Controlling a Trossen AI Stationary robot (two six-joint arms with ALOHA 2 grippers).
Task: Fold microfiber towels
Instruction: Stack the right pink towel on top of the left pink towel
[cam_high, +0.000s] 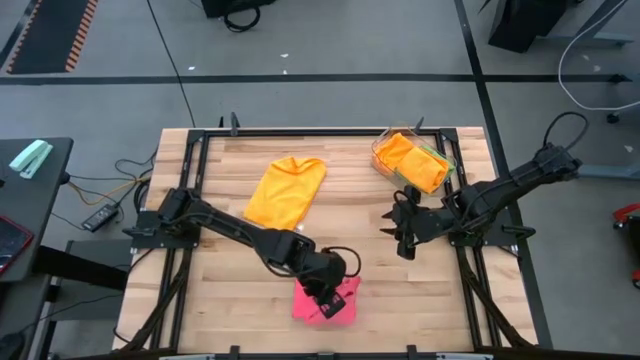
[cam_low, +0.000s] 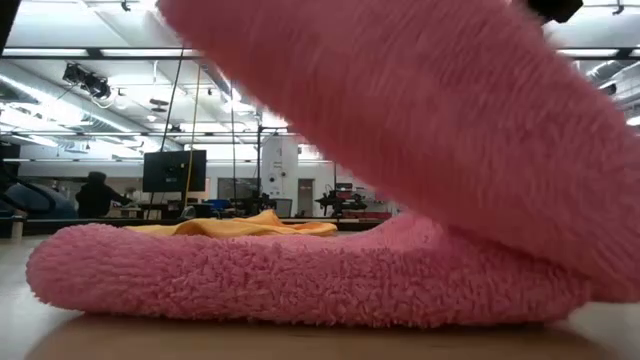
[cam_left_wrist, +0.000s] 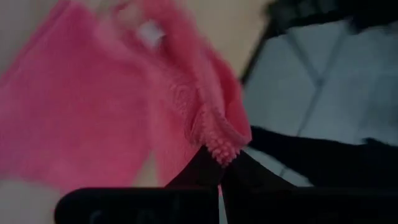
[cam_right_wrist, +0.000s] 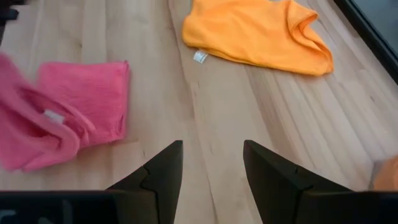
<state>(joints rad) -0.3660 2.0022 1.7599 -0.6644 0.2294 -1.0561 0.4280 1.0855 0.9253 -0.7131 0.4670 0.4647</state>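
High view, left to right: the orange towel (cam_high: 285, 190) lies flat on the bench (cam_high: 210, 270), well beyond the left claw (cam_high: 328, 298). The left claw is fully closed, pinching an edge of the pink towel (cam_high: 326, 300), which sits directly beneath it at the near edge of the bench. In the low view, the gripped layer is lifted over the lower layer, so a fold is judged to be in progress. Further right, the right claw (cam_high: 403, 232) hovers with its fingers parted, holding nothing. Beyond the right claw, more orange cloth fills the clear tray (cam_high: 445, 152).

Risks:
- The pinch holds only a small tuft at the edge. A sideways pull could slip it free.
- The lower layer is not pinned. Drag could slide it off the near bench edge.
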